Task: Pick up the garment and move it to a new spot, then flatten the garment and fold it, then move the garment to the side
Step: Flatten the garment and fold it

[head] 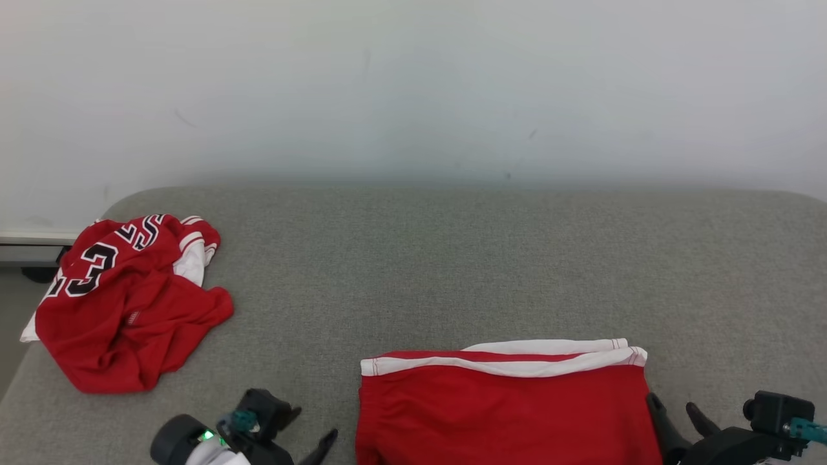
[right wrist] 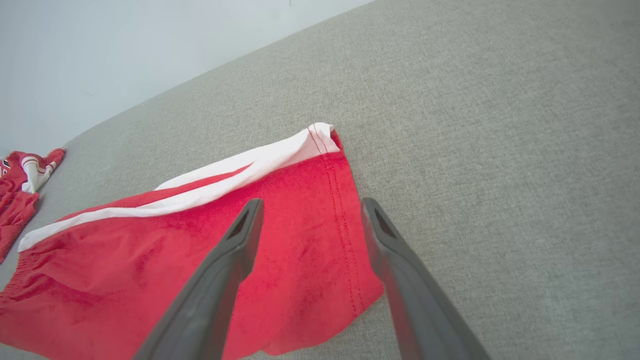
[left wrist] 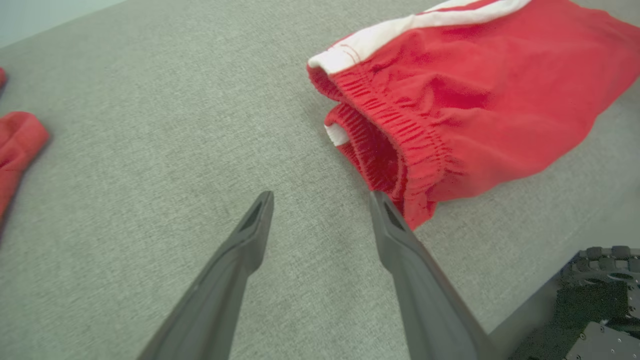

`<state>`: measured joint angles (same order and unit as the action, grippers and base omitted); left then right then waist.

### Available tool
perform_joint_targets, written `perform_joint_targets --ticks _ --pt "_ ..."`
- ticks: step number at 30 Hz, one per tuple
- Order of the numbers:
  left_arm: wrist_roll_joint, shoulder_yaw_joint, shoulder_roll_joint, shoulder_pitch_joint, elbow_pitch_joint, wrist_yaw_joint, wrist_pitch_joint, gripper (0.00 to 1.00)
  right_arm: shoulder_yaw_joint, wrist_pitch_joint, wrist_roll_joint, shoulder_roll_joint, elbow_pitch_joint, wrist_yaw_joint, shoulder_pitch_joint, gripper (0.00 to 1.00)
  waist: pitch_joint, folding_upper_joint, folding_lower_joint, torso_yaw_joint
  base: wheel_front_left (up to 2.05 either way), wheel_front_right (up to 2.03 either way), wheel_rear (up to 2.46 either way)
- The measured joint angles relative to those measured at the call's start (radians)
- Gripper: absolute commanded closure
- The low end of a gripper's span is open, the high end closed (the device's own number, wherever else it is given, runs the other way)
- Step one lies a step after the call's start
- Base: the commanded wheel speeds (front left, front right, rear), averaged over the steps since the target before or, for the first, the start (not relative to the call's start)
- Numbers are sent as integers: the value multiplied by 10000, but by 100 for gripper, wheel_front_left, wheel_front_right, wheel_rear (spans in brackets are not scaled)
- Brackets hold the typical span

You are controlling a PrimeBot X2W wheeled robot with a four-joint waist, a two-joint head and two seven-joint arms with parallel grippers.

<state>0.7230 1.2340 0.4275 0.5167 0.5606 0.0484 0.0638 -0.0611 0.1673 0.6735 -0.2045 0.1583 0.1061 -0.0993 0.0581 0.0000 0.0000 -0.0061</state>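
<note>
far left: crumpled red jersey (head: 129,303), heaped at the corner of the grey padded surface (head: 452,258), well apart from the work; leave untouched.
lower left: left gripper (left wrist: 320,200), fingers spread, holding nothing, tips just beside the elastic waistband end.
centre to right, near edge: red shorts (head: 504,407) with white side stripe, lying flat, seemingly already doubled over once, waistband gaping slightly on the left.
lower right: right gripper (right wrist: 310,202), likewise parted and empty, one finger over the hem, the other over bare surface.
step judged in hand: pinching both ends for the next fold or the shift aside. take both layers at each end, close evenly, lift level and together, keep the cloth taut to avoid sagging or unfolding.
</note>
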Motion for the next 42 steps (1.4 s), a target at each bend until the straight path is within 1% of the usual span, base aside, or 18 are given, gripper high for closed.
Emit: perform_joint_targets --ticks 2,4,6,8,10,13,18,22,25,28,33,35,39,42 --pt "107 -299 25 -4 -15 -337 98 0 86 -6 -167 -58 -301 33 -32 0 53 0 0 64 0 0 0" --pt "583 -872 -12 -35 -38 -859 351 0 270 -125 -314 -50 -552 111 -136 0 105 0 0 137 0 0 0" --pt "803 -1398 10 -54 -132 -1304 658 0 345 -180 -454 -38 -732 146 -205 0 165 0 0 215 0 0 0" --pt "1137 -1868 0 -171 -368 -1551 993 0 437 -228 -458 125 -949 171 -206 0 229 0 0 292 0 0 0" --pt "1363 -2339 -2 -364 -623 -1555 1453 0 577 -370 -458 355 -1099 171 -206 0 297 0 0 362 0 0 0" --pt "2127 -3344 -104 -643 -1122 -1632 1871 0 853 -625 -456 698 -1319 174 -206 0 402 0 0 461 0 0 0" --pt "3108 -4869 -372 -1455 -2033 -1720 1933 0 947 -936 -382 1248 -1586 182 -196 0 571 0 0 568 0 0 0" --pt "3609 -5831 -570 -2314 -2642 -1728 1927 0 894 -1116 -226 1312 -1605 182 -174 0 687 0 0 587 0 0 0" --pt "3524 -5919 -541 -2906 -3066 -1728 1925 0 585 -1160 -169 1331 -1607 180 -168 0 730 0 -1 556 0 0 0" --pt "2966 -5342 -359 -3316 -3306 -1726 1921 0 198 -1162 -332 1319 -1549 115 -173 0 734 0 0 524 0 0 0" --pt "2004 -4801 391 -3754 -3452 -1728 1921 0 -144 -1158 -717 1256 -1264 40 -212 0 726 0 0 442 0 0 0" --pt "1592 -4842 506 -3903 -3421 -1728 1921 0 -188 -1160 -784 1235 -1210 -10 -282 0 724 -1 0 408 0 0 0" --pt "1026 -5202 485 -4281 -3235 -1728 1921 0 -199 -1244 -857 1120 -1005 -56 -409 0 718 0 1 364 0 0 0" --pt "823 -5542 412 -4555 -3181 -1728 1921 0 -33 -1342 -859 1064 -941 -50 -469 0 713 0 1 357 0 0 0"
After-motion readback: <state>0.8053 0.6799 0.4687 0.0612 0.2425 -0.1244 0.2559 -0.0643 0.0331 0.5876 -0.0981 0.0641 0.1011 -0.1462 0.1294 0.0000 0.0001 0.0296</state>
